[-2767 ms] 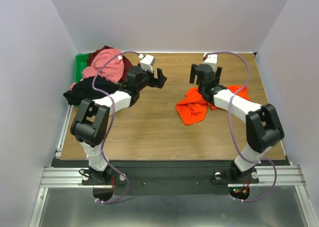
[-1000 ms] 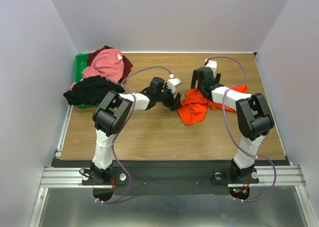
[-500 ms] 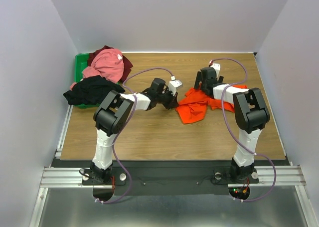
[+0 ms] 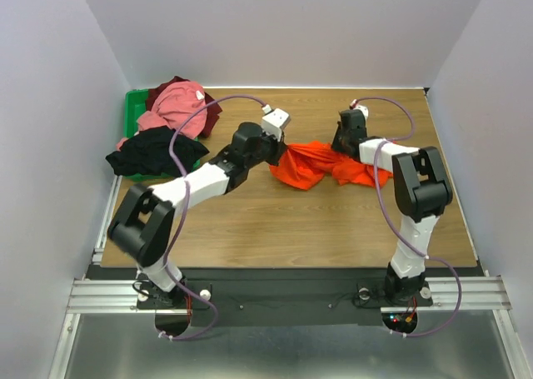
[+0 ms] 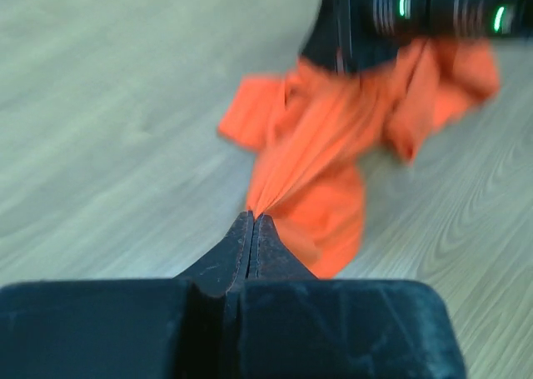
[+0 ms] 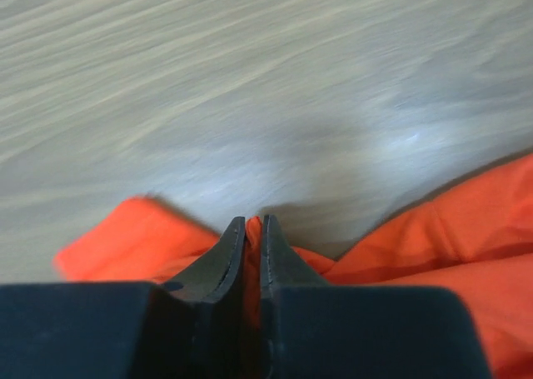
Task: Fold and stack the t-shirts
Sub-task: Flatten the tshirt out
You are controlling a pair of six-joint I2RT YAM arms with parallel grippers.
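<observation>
Orange t-shirt (image 4: pixel 321 164) sits bunched on the wooden table (image 4: pixel 250 221), right of centre and toward the far side, and we have it pinched in two places. Our left gripper (image 4: pixel 273 148) grips the shirt's left edge. From the left wrist camera we see its fingers (image 5: pixel 235 252) pressed together with a thin fold of orange cloth caught at the tips, and the fabric runs taut from there toward the right arm. Our right gripper (image 4: pixel 344 144) is clamped on the far part of the same shirt. Its own camera shows the fingertips (image 6: pixel 226 252) almost touching, orange cloth squeezed between them, close above the wood. Between the two grips the shirt is drawn out as a crumpled band, with loose folds resting on the table. A pink t-shirt (image 4: pixel 176 104), a dark maroon t-shirt (image 4: pixel 211 111) and a black t-shirt (image 4: pixel 150 152) lie heaped at the far left, over the green bin (image 4: pixel 132 112), well apart from the orange one.
</observation>
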